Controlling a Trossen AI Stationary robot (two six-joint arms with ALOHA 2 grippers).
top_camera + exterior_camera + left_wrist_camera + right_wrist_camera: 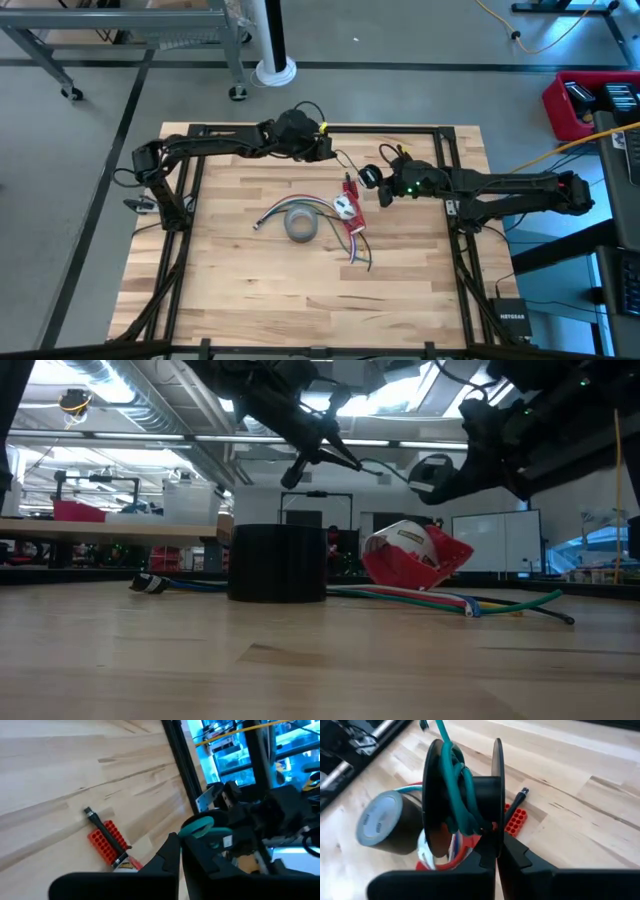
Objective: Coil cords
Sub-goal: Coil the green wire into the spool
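Observation:
A thin dark-green cord (pixel 456 780) is wound on a small black spool (pixel 470 800) with two round flanges. My right gripper (pixel 372 180) is shut on the spool above the table's far middle. The cord's loose tail (pixel 346 160) runs from the spool to my left gripper (pixel 328 150), which is shut on it near the far edge. In the low view the tail (pixel 375 465) spans between the left gripper (pixel 305 460) and the spool (pixel 432 472). The left wrist view shows the teal cord (pixel 197 826) just past my shut fingers. My left gripper pinches the cord's loose tail (pixel 186 832) between its two fingertips; the fingers themselves hide the exact spot. The tail runs clear of the table from the fingers to the spool, in a gentle curve. My right gripper pinches the rim of one spool flange (pixel 497 827) between its two fingers. The fingers slant down from the table's right. The spool is lifted clear of the table, its axis about level, with the cord wound round the hub.
A grey tape roll (pixel 300 225) stands on the table's middle. Next to it lie a red holed block with a black rod (pixel 107 840), a red and white holder (pixel 348 210), and coloured cables (pixel 280 210) with ends toward the near side (pixel 360 255).

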